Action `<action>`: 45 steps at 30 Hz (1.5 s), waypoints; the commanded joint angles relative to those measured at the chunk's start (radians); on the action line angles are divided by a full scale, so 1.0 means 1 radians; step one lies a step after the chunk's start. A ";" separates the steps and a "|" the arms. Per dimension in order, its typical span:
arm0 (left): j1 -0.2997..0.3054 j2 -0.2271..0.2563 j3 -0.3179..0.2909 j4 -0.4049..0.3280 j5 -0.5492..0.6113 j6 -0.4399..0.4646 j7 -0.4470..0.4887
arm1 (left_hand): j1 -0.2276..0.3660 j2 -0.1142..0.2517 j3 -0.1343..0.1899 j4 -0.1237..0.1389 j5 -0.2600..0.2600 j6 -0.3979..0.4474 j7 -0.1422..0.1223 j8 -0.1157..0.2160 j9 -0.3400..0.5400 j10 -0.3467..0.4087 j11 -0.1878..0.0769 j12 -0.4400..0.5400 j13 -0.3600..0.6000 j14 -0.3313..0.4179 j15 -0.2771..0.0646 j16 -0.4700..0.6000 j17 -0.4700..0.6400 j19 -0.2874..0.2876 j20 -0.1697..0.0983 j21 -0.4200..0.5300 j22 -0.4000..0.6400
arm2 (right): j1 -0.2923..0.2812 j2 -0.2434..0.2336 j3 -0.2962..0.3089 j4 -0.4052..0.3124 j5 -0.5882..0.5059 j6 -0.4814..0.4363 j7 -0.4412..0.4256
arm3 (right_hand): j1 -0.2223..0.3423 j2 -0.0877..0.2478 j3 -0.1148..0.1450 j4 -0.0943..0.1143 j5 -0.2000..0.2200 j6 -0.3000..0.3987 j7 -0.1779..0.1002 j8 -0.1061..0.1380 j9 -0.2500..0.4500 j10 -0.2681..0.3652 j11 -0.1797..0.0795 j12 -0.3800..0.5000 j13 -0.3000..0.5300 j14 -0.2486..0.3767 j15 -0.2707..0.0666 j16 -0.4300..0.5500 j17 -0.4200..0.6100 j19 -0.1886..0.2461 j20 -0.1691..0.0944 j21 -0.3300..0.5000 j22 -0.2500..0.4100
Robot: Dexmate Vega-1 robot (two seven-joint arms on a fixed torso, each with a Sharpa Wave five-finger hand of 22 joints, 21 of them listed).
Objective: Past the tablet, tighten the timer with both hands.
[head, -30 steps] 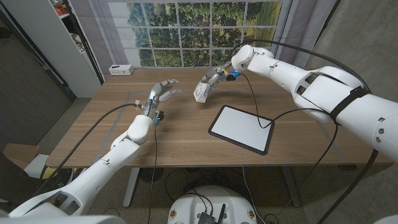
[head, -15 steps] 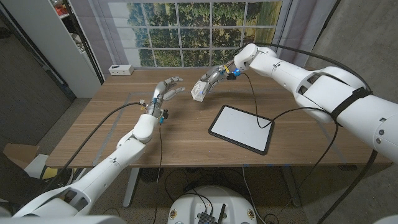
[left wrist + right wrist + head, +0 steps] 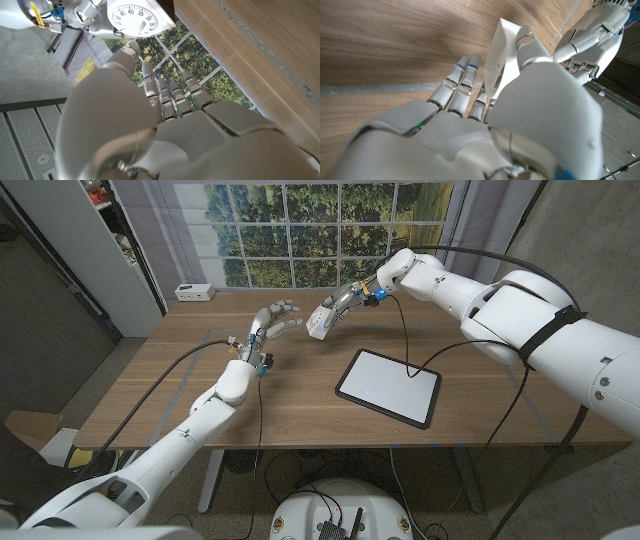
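45, 40, 35 on timer (image 3: 134, 18) dial

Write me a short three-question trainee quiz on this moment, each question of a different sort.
1. True or false: the timer lies on the tablet.
2. Which robot hand holds the timer? A. left B. right C. both
3. Fill in: the left robot hand has its fingers spread and holds ____.

Key
1. False: the right robot hand holds it in the air, past the tablet.
2. B: the left robot hand is close beside the timer, but no contact shows.
3. Nothing.
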 commanded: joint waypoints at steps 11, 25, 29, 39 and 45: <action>-0.029 0.034 0.009 -0.028 0.001 0.074 -0.058 | 0.036 0.014 -0.023 0.004 0.019 -0.009 0.031 -0.003 0.017 -0.042 0.002 -0.017 0.003 -0.031 -0.008 -0.008 0.003 -0.009 0.006 -0.010 0.005 | 0.034 0.045 -0.041 0.081 0.016 0.006 -0.007 | 0.046 0.041 0.027 0.019 0.011 0.216 0.083 0.147 0.092 0.246 0.051 0.201 0.231 0.026 -0.099 -0.001 0.007 0.008 0.002 -0.004 -0.001; -0.038 0.039 0.016 -0.028 -0.002 0.073 -0.080 | 0.053 0.024 -0.047 0.007 0.020 0.018 0.047 0.005 0.030 -0.049 -0.011 -0.023 -0.006 -0.036 -0.011 -0.004 0.002 -0.009 0.007 -0.014 0.005 | 0.032 0.045 -0.042 0.079 0.022 0.014 0.022 | 0.033 0.027 0.034 0.026 0.023 0.229 0.093 0.149 0.093 0.253 0.065 0.207 0.244 0.042 -0.094 -0.010 0.006 0.012 0.006 -0.006 -0.002; -0.041 0.043 0.020 -0.031 0.000 0.079 -0.089 | 0.062 0.029 -0.052 0.007 0.020 0.021 0.053 0.006 0.035 -0.055 -0.006 -0.026 -0.010 -0.039 -0.009 -0.004 0.002 -0.009 0.007 -0.016 0.006 | 0.031 0.045 -0.040 0.079 0.023 0.016 0.025 | 0.033 0.025 0.038 0.025 0.027 0.234 0.093 0.151 0.093 0.258 0.064 0.209 0.247 0.048 -0.093 -0.012 0.006 0.012 0.007 -0.007 -0.002; -0.040 0.056 0.024 -0.049 -0.005 0.104 -0.106 | 0.100 0.054 -0.055 0.000 0.019 0.029 0.073 0.008 0.048 -0.066 0.024 -0.033 -0.019 -0.051 -0.003 -0.005 0.002 -0.014 0.007 -0.021 0.006 | 0.029 0.041 -0.034 0.078 0.027 0.018 0.041 | 0.040 0.024 0.052 0.023 0.037 0.242 0.093 0.154 0.095 0.269 0.059 0.215 0.256 0.052 -0.097 -0.020 0.009 0.012 0.006 -0.009 -0.002; -0.045 0.054 0.029 -0.042 -0.012 0.092 -0.124 | 0.103 0.055 -0.068 0.003 0.016 0.039 0.077 0.012 0.058 -0.075 0.047 -0.037 -0.024 -0.055 0.001 -0.005 0.001 -0.012 0.007 -0.022 0.007 | 0.029 0.040 -0.033 0.078 0.026 0.019 0.043 | 0.042 0.024 0.060 0.023 0.042 0.242 0.088 0.155 0.097 0.264 0.051 0.214 0.262 0.050 -0.096 -0.027 0.011 0.012 0.006 -0.010 -0.002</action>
